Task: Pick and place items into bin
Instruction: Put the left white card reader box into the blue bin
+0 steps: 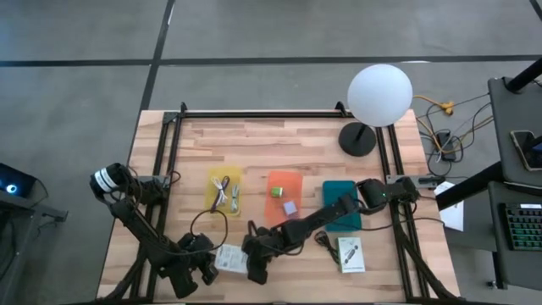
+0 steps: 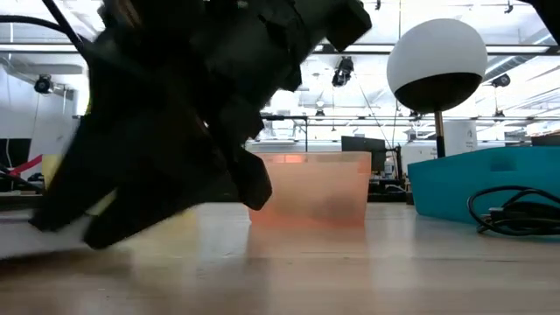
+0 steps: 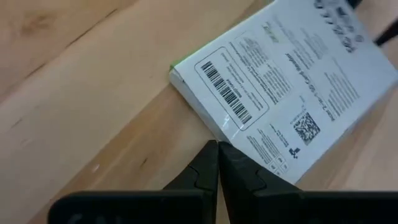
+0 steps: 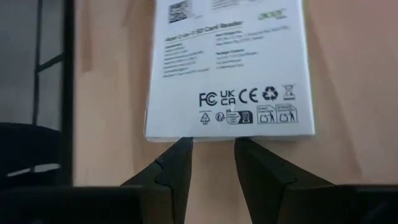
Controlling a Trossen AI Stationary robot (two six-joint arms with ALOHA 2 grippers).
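Observation:
A white printed packet (image 1: pixel 230 258) lies flat on the wooden table near its front edge, between my two grippers. My left gripper (image 3: pixel 217 149) is shut, and its tips stand at the packet's barcode end (image 3: pixel 233 99). My right gripper (image 4: pixel 212 144) is open by a narrow gap at the packet's opposite end (image 4: pixel 227 68). A second white packet (image 1: pixel 350 252) and a black cord (image 1: pixel 324 240) lie to the right. The yellow bin (image 1: pixel 224 188) holds thin cords. The orange bin (image 1: pixel 285 196) holds a green cube and a pale-purple cube. My left gripper's shut fingertips (image 3: pixel 211 155) meet the side wall of the packet's barcode end (image 3: pixel 214 127), slanting down from the table's left. The packet lies flat on the table. My right gripper's fingertips (image 4: pixel 183 146) stand at the packet's end edge (image 4: pixel 214 134); I cannot tell whether they touch it.
A teal bin (image 1: pixel 341 203) stands right of the orange bin. A white globe lamp (image 1: pixel 379 95) on a black base stands at the far right. Black rails (image 1: pixel 161 169) run along the table's sides. Bare wood shows along the far edge.

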